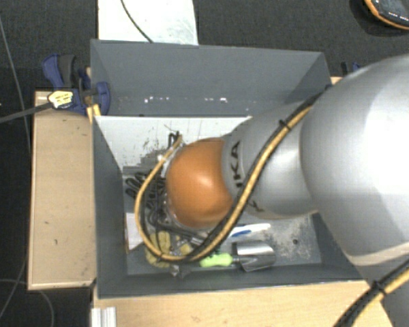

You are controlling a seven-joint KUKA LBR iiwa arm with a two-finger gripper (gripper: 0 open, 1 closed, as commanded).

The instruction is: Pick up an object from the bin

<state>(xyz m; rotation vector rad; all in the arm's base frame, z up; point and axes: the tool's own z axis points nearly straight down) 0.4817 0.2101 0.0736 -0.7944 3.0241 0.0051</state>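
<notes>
The dark body of my gripper (155, 215) shows at the left edge of the arm's orange cover, low over the bin's front left part. Right beneath it lies a yellowish lumpy thing (165, 250) against the front wall. A small green thing (217, 259) lies just to its right, and a shiny silver metal piece (254, 255) beyond that. A white and blue flat item (251, 231) sticks out from under the arm. A black ridged object (132, 182) lies to the gripper's left rear.
A white card (131, 231) leans by the bin's left wall. The arm with its orange cover and yellow cable hides the bin's middle and right. The back of the floor is white and speckled.
</notes>
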